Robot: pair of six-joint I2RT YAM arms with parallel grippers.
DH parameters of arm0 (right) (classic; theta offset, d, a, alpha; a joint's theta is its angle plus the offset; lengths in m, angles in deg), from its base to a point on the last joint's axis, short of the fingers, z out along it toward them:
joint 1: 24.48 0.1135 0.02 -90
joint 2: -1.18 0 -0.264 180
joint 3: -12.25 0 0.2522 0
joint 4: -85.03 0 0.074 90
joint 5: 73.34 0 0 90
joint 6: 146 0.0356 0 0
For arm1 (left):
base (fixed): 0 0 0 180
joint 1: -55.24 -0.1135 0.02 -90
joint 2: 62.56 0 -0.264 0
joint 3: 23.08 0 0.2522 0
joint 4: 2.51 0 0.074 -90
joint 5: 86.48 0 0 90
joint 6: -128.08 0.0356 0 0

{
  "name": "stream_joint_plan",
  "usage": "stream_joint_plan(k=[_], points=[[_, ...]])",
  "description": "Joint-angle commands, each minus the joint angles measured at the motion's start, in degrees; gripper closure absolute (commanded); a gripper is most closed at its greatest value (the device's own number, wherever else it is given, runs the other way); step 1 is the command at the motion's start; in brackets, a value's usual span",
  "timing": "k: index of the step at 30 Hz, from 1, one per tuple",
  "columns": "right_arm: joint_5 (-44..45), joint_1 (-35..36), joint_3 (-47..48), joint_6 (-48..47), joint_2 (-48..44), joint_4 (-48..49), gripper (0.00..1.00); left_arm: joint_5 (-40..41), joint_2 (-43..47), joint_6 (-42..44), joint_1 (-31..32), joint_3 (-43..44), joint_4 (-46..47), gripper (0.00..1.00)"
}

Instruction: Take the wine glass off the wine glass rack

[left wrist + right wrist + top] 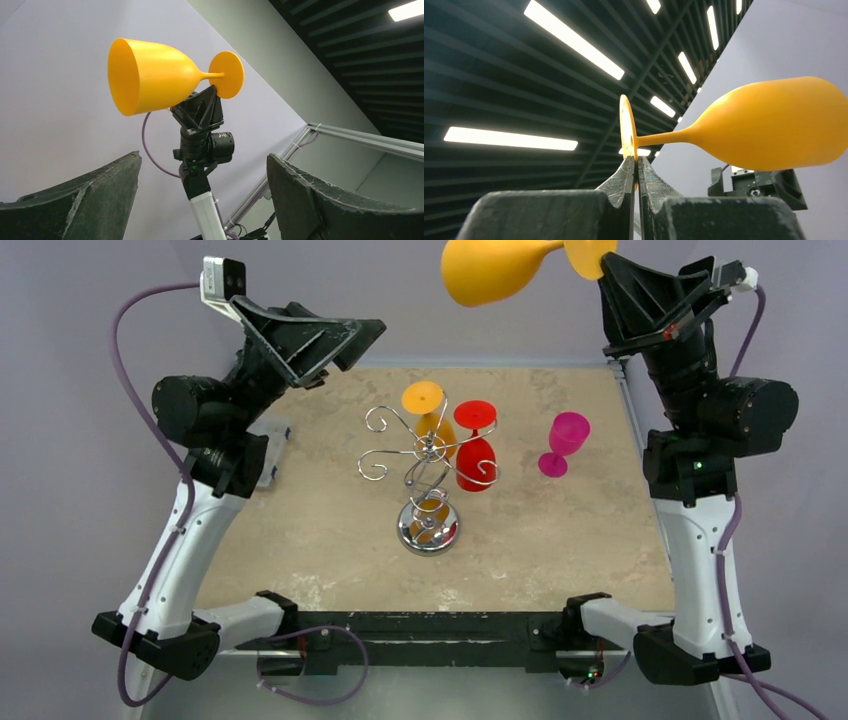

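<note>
My right gripper [603, 268] is shut on the round foot of an orange wine glass [495, 270] and holds it high in the air, lying sideways, at the back right. In the right wrist view the fingertips [629, 170] pinch the foot's edge [625, 125], and the bowl [774, 130] points right. The left wrist view shows the same glass [155, 75] above the right arm. The chrome wine glass rack [428, 525] stands mid-table, with a second orange glass [428, 410] and a red glass [477, 455] hanging upside down from it. My left gripper [345, 345] is open and empty, raised at the back left.
A pink wine glass [563, 443] stands upright on the table to the right of the rack. The tan table top [300, 530] has a metal rail along its right edge [640, 450]. Both arm bases sit at the near edge.
</note>
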Motion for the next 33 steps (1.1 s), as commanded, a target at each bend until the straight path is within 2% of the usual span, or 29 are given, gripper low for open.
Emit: stream_joint_plan(k=[1,9,17,22,33], points=[[-1.73,-0.24,0.66,5.40,1.16,6.40,1.00,1.55,-2.23,-2.48,-0.15,-1.29,10.48,0.08],[-1.88,-0.16,1.76,6.31,2.75,5.90,1.00,-1.14,-17.37,-11.70,-0.17,8.25,25.66,0.09],[-2.19,-0.12,-1.05,5.46,0.58,4.50,1.00,-1.37,-26.27,-13.74,-0.21,17.64,27.26,0.09],[-1.54,-0.15,-2.55,5.02,-0.18,4.98,1.00,-2.38,-28.37,-15.21,-0.17,20.48,28.78,0.10],[-1.96,0.33,1.17,3.68,2.84,5.05,1.00,-6.65,-30.04,-18.58,0.49,21.36,31.07,0.11]])
